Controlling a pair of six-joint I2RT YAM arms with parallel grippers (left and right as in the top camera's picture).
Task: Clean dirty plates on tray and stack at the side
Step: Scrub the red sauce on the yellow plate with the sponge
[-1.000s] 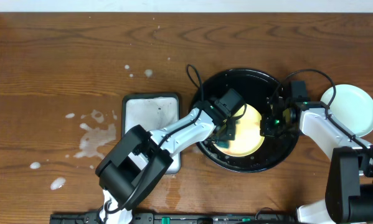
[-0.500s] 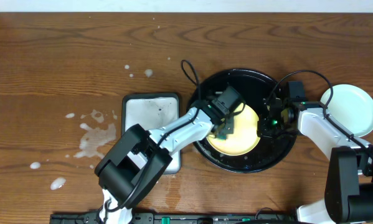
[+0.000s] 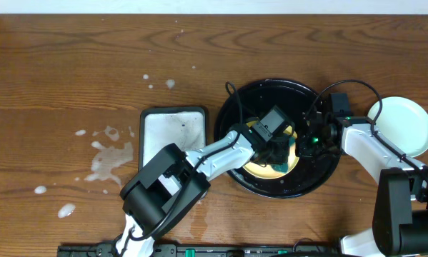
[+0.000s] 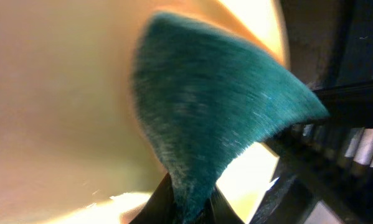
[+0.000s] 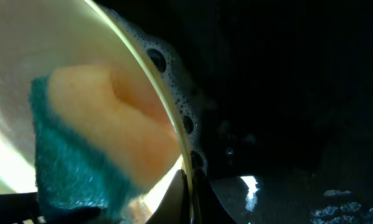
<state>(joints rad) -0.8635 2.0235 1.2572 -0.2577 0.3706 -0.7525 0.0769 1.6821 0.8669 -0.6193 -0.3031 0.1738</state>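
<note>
Our left gripper [image 4: 187, 200] pinches the sponge [image 4: 217, 118] against the yellow plate [image 4: 61, 99], which sits inside the black tray [image 3: 271, 91]. Our right gripper [image 5: 189, 183] is closed on the plate's rim. The rim looks soapy, so a strong push may slide the plate out.
</note>
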